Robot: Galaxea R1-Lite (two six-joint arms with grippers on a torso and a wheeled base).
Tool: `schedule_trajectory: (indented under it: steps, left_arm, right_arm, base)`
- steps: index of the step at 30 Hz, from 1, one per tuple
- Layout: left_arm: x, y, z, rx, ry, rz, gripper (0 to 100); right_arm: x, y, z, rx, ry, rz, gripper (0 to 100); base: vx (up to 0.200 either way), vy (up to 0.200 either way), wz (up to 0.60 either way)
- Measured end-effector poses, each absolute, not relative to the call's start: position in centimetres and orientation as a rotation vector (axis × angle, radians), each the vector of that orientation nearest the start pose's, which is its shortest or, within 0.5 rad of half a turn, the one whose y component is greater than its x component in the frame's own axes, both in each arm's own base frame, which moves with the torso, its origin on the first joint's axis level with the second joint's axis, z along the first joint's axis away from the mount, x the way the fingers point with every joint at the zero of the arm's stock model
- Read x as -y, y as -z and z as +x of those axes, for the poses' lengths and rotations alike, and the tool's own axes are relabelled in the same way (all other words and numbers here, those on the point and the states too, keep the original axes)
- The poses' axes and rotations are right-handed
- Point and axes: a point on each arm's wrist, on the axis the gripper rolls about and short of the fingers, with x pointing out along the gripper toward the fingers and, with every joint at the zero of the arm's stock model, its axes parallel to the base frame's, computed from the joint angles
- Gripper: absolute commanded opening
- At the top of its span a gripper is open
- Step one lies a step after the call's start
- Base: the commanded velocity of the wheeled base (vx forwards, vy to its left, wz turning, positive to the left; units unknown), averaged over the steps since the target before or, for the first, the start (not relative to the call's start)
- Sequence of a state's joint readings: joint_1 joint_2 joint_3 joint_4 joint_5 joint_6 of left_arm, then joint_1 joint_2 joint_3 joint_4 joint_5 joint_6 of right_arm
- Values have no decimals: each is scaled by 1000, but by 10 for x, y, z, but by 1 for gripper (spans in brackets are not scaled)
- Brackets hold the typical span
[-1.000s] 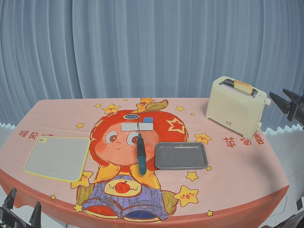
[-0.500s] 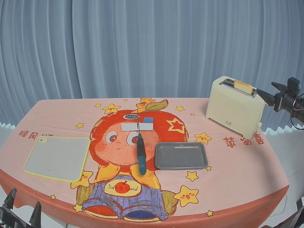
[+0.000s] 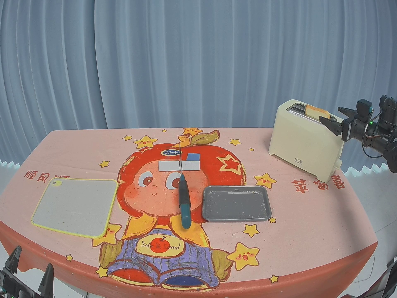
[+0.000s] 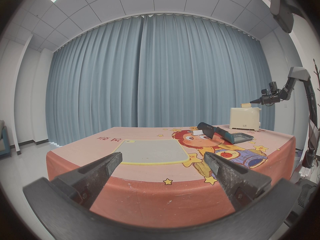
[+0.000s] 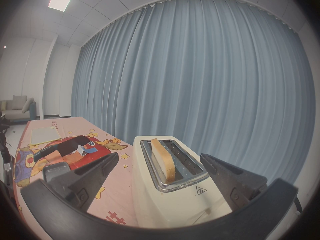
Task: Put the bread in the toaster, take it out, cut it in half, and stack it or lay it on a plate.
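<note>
While the bread slice [image 3: 317, 112] stands upright in one slot of the cream toaster [image 3: 304, 147], its top edge above the rim, the right gripper [image 3: 329, 114] hovers just beside the toaster's top on the right, fingers spread apart, empty and clear of the bread. Left of the toaster and nearer the robot lies a grey rectangular plate [image 3: 236, 219]. A teal-handled knife [image 3: 184, 205] is just beyond it, and a yellow-rimmed cutting board [image 3: 74, 205] farther left. Farthest from the toaster, the left gripper [image 3: 32, 258] hovers above table height just off the near-left corner, jaws wide apart and empty.
</note>
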State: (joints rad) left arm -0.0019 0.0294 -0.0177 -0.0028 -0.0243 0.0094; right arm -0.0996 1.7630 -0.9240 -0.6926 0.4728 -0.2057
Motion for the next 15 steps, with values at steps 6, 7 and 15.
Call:
schedule_trajectory:
  steps: [6,7,15]
  left_arm:
    - [1,-81,-22,-9,27,9,100]
    - [1,-81,-22,-9,26,9,100]
    - [1,-81,-22,-9,26,9,100]
  right_arm:
    - [22,-193,346,-111,-395,-168,100]
    - [22,-192,348,-112,-396,-172,100]
    - [21,-181,361,-126,-407,-196,100]
  base:
    - [0,0,0]
    - [0,0,0]
    - [0,0,0]
